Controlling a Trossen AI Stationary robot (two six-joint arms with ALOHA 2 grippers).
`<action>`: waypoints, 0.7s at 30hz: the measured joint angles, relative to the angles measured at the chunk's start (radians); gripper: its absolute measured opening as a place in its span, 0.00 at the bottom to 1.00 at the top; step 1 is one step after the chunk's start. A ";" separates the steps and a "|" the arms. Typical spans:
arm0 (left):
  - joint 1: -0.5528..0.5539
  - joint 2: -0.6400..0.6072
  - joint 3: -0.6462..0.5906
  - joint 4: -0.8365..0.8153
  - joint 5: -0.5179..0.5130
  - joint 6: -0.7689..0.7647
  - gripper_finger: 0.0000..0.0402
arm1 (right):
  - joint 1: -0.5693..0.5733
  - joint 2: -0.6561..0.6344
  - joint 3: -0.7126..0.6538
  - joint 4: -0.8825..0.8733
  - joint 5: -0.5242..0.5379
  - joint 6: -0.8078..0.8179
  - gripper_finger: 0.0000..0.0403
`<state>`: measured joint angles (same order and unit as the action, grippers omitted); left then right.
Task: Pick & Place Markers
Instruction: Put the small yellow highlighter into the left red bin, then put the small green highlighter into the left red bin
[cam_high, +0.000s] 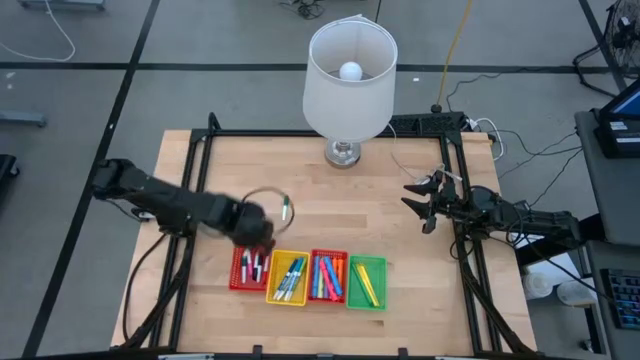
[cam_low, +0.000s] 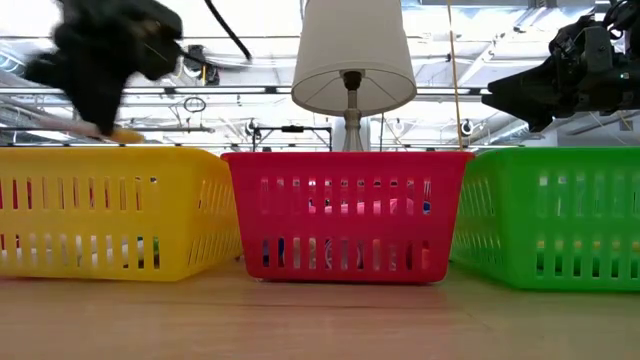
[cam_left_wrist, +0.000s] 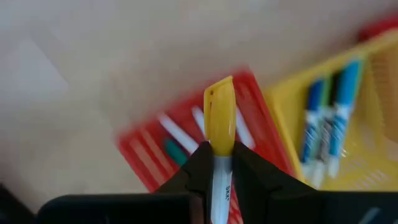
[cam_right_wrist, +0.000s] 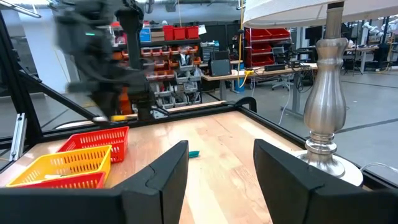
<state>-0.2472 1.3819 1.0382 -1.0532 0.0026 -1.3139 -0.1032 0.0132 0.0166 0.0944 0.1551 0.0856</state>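
Here we see the left claw (cam_left_wrist: 219, 163) closed on a yellow-capped marker (cam_left_wrist: 220, 124), cap pointing forward past the fingers, above the leftmost red tray (cam_high: 250, 268) at the near edge of the tabletop (cam_high: 420, 280). In the left wrist view, that tray lies below the held marker and already contains several white-bodied markers, while the yellow tray (cam_high: 288, 277) beside it holds blue-capped and green-capped ones. From overhead, four trays stand in a row: red, yellow, a second red tray (cam_high: 328, 276) and a green tray (cam_high: 366, 283), the last holding yellow markers. One more marker (cam_high: 285, 209) with a green tip lies loose on the tabletop just beyond the left claw. The right claw (cam_high: 425, 205) hangs with its fingers partly open and nothing between them, well apart from the trays, near the base of the lamp (cam_high: 347, 75).

We judge the step in hand to be the carrying of the held marker toward a tray. If the markers are sorted by kind, the leftmost red tray is the likely target; this would call for lowering the marker inside the walls, then releasing it
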 joint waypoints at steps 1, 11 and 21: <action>-0.052 0.000 0.000 0.001 -0.001 -0.067 0.12 | 0.000 0.000 0.000 0.000 0.000 0.000 0.42; -0.295 0.041 -0.002 0.008 -0.102 -0.383 0.18 | 0.000 0.000 0.000 0.000 0.000 0.000 0.42; -0.281 0.040 -0.002 0.010 -0.120 -0.371 0.32 | 0.000 0.000 0.000 0.000 0.000 0.000 0.42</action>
<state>-0.5278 1.4216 1.0367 -1.0428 -0.1172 -1.6844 -0.1028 0.0132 0.0166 0.0940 0.1551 0.0856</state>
